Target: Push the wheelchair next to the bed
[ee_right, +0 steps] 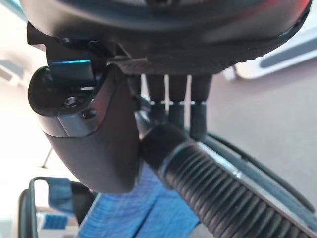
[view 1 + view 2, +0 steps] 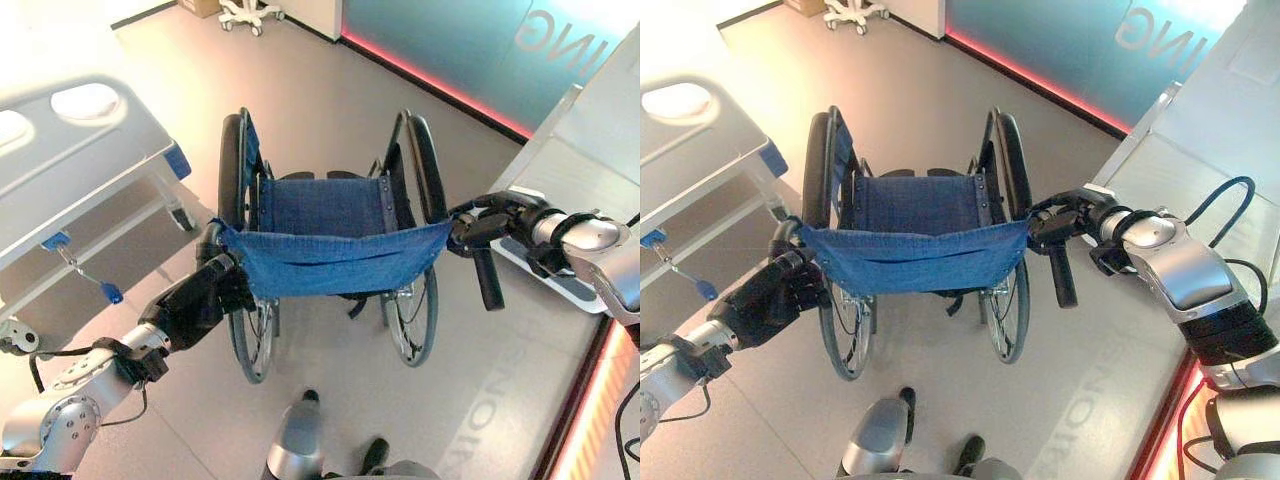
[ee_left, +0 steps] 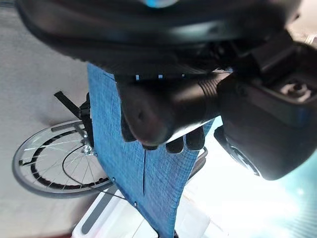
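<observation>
The wheelchair (image 2: pixel 325 260) sits in the middle of the frame on the grey floor (image 2: pixel 300 90), seen from behind and above. It has a blue cloth seat and a blue cloth back that hangs like a wide band between two black push handles. Its two big wheels are thin, with grey tires and shiny spokes. The frame is dark.

The left hand (image 2: pixel 205 295) is at the lower left of the frame. Its dark fingers are curled tight round the left handle (image 3: pixel 163 111), which looks like a smooth black knob in the left wrist view. The right hand (image 2: pixel 1065 225) is at the right of the frame. Its fingers wrap over the right handle (image 1: pixel 213 186), a black grip with ribs all along it.

The bed (image 2: pixel 70 150) is at the upper left of the frame. It is pale, with a white rail and a small blue part at its corner. The wheelchair is near the bed but not touching it, with bare floor between them.

A white counter (image 2: pixel 590 150) stands at the right edge of the frame, just beside the right hand. A teal wall with a red glowing line along its foot (image 2: pixel 440 50) runs across the upper right.
</observation>
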`<state>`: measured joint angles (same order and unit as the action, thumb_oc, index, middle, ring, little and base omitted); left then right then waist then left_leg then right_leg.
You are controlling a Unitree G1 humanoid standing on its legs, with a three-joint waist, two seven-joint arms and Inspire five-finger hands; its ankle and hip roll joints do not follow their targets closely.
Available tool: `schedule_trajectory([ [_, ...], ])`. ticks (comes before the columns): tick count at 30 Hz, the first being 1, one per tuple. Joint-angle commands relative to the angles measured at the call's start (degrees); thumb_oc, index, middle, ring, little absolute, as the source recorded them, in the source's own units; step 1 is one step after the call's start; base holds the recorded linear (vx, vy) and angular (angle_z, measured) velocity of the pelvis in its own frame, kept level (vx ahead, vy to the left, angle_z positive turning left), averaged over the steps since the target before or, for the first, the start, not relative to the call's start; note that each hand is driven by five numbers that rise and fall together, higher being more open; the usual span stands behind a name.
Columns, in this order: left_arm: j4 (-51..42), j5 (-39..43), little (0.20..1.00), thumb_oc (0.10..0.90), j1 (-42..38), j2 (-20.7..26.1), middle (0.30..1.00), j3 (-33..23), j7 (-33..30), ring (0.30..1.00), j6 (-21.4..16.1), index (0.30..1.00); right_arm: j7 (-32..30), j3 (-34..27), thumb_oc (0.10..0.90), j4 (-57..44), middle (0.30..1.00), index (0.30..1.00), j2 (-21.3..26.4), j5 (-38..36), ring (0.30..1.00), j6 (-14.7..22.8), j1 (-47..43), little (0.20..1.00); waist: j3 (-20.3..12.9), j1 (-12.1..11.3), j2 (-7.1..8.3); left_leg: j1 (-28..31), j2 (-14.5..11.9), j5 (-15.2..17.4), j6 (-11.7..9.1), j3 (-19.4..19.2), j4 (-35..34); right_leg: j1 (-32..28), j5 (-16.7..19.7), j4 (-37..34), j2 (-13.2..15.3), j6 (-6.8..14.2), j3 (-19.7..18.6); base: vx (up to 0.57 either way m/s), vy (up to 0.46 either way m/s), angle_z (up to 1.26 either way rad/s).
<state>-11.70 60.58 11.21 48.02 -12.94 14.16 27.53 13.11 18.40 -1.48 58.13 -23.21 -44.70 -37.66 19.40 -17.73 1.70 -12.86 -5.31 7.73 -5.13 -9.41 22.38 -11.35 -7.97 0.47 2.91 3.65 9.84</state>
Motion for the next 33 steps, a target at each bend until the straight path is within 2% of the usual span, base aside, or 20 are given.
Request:
schedule_trajectory([
  [1,-1.99,4.22,0.300,0.400,-7.07,3.40,0.300,-3.96,0.63,0.300,-6.15,0.300,1.80,-0.58,0.400,-6.72,0.300,0.300,1.83,1.22,0.300,10.44,0.93,0.300,-8.80,1.37,-0.41,-2.03,3.37,-14.60,1.60,-1.41,-15.42,-4.17,-8.00,12.61,-4.37,-0.56,5.50,0.50,0.131,-0.20],
  [2,-1.28,4.09,0.300,0.400,-7.36,3.86,0.300,-4.19,1.20,0.300,-5.64,0.300,1.94,-1.21,0.400,-6.59,0.300,0.300,2.07,0.89,0.300,10.85,1.45,0.300,-8.93,1.17,0.32,-2.25,4.15,-13.18,2.56,-1.45,-13.75,-4.26,-7.32,13.96,-3.97,-0.01,5.69,0.46,0.127,-0.32],
  [4,0.35,3.57,0.300,0.400,-8.60,5.50,0.300,-4.69,3.07,0.300,-4.48,0.300,0.80,-2.63,0.400,-6.53,0.300,0.300,3.02,-1.26,0.300,11.40,2.41,0.300,-9.60,0.54,2.21,-1.91,6.75,-10.28,5.26,-0.63,-11.68,-3.02,-3.08,22.51,-2.37,2.55,6.96,0.46,0.163,-0.24],
  [6,1.41,3.35,0.300,0.400,-9.51,6.50,0.300,-5.15,4.55,0.300,-4.10,0.300,0.15,-3.91,0.400,-6.42,0.300,0.300,3.50,-3.21,0.300,11.48,3.06,0.300,-10.00,0.30,3.59,-1.33,9.07,-8.40,7.16,-0.11,-10.46,-1.11,2.87,30.34,-1.78,6.00,6.66,0.38,0.184,-0.09],
  [8,2.18,3.45,0.300,0.400,-10.11,6.89,0.300,-5.38,5.29,0.300,-3.49,0.300,-0.07,-4.01,0.400,-6.53,0.300,0.300,3.50,-4.06,0.300,11.37,3.40,0.300,-10.40,0.43,4.08,-0.56,10.33,-7.39,8.46,0.37,-10.28,1.93,10.11,35.87,-2.48,8.92,5.04,0.33,0.175,0.23],
  [9,2.42,3.40,0.300,0.400,-10.35,6.67,0.300,-5.15,5.15,0.300,-3.27,0.300,0.18,-4.00,0.400,-6.82,0.300,0.300,2.87,-3.38,0.300,11.32,3.84,0.300,-10.40,0.92,4.02,0.06,10.62,-6.87,8.71,0.44,-10.24,3.78,10.67,36.73,-2.18,9.17,4.52,0.32,0.153,0.50],
  [11,2.33,3.81,0.300,0.400,-10.46,6.90,0.300,-4.71,4.82,0.300,-3.26,0.300,0.95,-4.69,0.400,-7.46,0.300,0.300,2.57,-1.95,0.300,11.12,4.64,0.300,-10.19,1.63,3.56,0.45,10.65,-6.68,8.56,0.40,-10.00,4.82,8.45,34.07,-1.44,7.86,4.59,0.24,0.074,0.24],
  [13,1.60,5.85,0.300,0.400,-10.09,8.50,0.300,-4.62,4.46,0.300,-4.06,0.300,1.12,-6.34,0.400,-8.59,0.300,0.300,3.74,-2.12,0.300,10.72,5.64,0.300,-9.18,2.52,3.49,-0.07,10.90,-6.47,7.26,0.50,-8.04,4.26,3.20,25.30,-0.63,5.06,5.15,0.23,-0.017,-0.07],
  [15,1.74,7.63,0.300,0.400,-9.84,9.16,0.300,-5.03,4.52,0.300,-5.51,0.300,1.62,-6.99,0.400,-7.63,0.300,0.300,4.67,-2.07,0.300,11.55,4.70,0.300,-7.98,2.99,2.93,-2.28,9.61,-7.84,4.61,0.50,-3.18,3.75,-0.95,12.98,-0.29,1.52,4.98,0.15,-0.072,0.01],
  [17,1.99,7.46,0.300,0.400,-9.68,8.51,0.300,-4.76,4.51,0.300,-6.73,0.300,2.24,-6.89,0.400,-6.65,0.300,0.300,5.11,-1.68,0.300,12.49,3.73,0.300,-7.01,3.32,2.55,-3.24,9.13,-9.03,3.29,0.85,-0.35,3.37,-0.13,7.70,0.27,0.63,4.67,0.14,-0.029,0.26],
  [18,1.64,7.29,0.300,0.400,-9.20,7.40,0.300,-4.04,4.34,0.300,-8.03,0.300,2.10,-5.99,0.400,-6.20,0.300,0.300,6.33,-2.00,0.300,12.92,2.57,0.300,-6.31,3.99,2.24,-2.59,9.26,-8.25,2.70,1.84,1.02,4.76,3.68,2.76,2.12,1.30,4.24,0.18,-0.006,0.68],
  [19,1.39,7.08,0.300,0.400,-8.91,7.04,0.300,-3.90,4.26,0.300,-8.58,0.300,2.00,-5.73,0.400,-6.09,0.300,0.300,7.04,-2.33,0.300,13.04,2.05,0.300,-6.08,4.32,2.15,-1.76,9.18,-7.35,2.70,2.16,1.00,5.88,5.26,1.62,3.16,1.80,4.12,0.29,-0.068,0.66],
  [20,1.00,6.70,0.300,0.400,-8.47,6.65,0.300,-3.71,4.15,0.300,-9.92,0.300,1.64,-4.88,0.400,-6.15,0.300,0.300,8.37,-3.53,0.300,12.54,0.20,0.300,-5.70,5.39,2.14,1.96,8.94,-3.24,3.08,3.05,-0.21,9.84,10.00,-0.74,6.66,4.33,3.92,0.26,-0.098,0.19],
  [22,0.93,6.56,0.300,0.400,-8.32,6.71,0.300,-3.96,4.06,0.300,-10.53,0.300,1.12,-4.39,0.400,-6.51,0.300,0.300,8.61,-4.36,0.300,12.03,-0.92,0.300,-5.35,6.30,2.21,5.41,8.50,0.30,3.50,3.57,-1.64,13.28,13.16,-1.79,9.18,6.27,3.79,0.33,-0.181,-0.19],
  [23,0.90,6.03,0.300,0.400,-8.52,6.84,0.300,-4.25,3.85,0.300,-10.86,0.300,0.18,-4.50,0.400,-7.50,0.300,0.300,8.26,-5.18,0.300,11.11,-1.35,0.300,-5.02,7.04,2.31,8.64,7.60,3.27,3.79,4.17,-2.79,16.20,15.61,-1.95,10.78,7.45,3.39,0.45,-0.271,-0.31],
  [25,0.48,5.64,0.300,0.400,-9.14,7.16,0.300,-4.41,3.42,0.300,-10.64,0.300,-0.68,-5.22,0.400,-8.77,0.300,0.300,7.65,-5.79,0.300,9.55,-1.73,0.300,-4.73,7.50,2.87,10.54,6.59,5.24,3.85,4.92,-2.50,18.05,16.27,-0.05,11.15,7.81,3.15,0.48,-0.271,0.06],
  [26,-0.07,5.38,0.300,0.400,-9.60,7.20,0.300,-4.39,3.16,0.300,-10.20,0.300,-1.04,-5.66,0.400,-9.69,0.300,0.300,7.88,-6.54,0.300,8.36,-2.13,0.300,-4.68,7.72,3.30,10.91,5.55,5.71,3.73,5.30,-0.75,18.07,15.19,1.58,10.53,7.84,3.21,0.48,-0.241,0.50],
  [30,-1.12,5.24,0.300,0.400,-9.64,6.28,0.300,-3.78,2.03,0.300,-8.93,0.300,0.23,-5.03,0.400,-10.37,0.300,0.300,9.65,-8.52,0.300,6.16,-4.06,0.300,-6.57,8.76,4.11,11.64,3.69,3.95,2.69,6.43,6.94,17.16,12.71,4.08,7.99,6.15,3.02,0.52,-0.156,0.67],
  [32,-2.19,5.19,0.300,0.400,-9.02,5.13,0.300,-3.70,1.03,0.300,-8.36,0.300,2.09,-5.31,0.400,-10.33,0.300,0.300,10.35,-7.76,0.300,6.36,-3.45,0.300,-7.91,9.23,4.40,12.09,2.39,-0.21,1.00,6.51,12.58,16.31,11.44,4.98,6.62,4.21,4.15,0.40,-0.107,0.67],
  [33,-2.80,4.85,0.300,0.400,-8.73,4.45,0.300,-3.46,0.78,0.300,-8.24,0.300,2.37,-5.18,0.400,-10.50,0.300,0.300,10.83,-7.58,0.300,6.46,-3.17,0.300,-8.34,9.20,4.70,11.31,2.31,-3.42,0.07,6.59,18.96,15.51,10.78,4.76,6.16,2.76,5.06,0.41,-0.164,0.33],
])
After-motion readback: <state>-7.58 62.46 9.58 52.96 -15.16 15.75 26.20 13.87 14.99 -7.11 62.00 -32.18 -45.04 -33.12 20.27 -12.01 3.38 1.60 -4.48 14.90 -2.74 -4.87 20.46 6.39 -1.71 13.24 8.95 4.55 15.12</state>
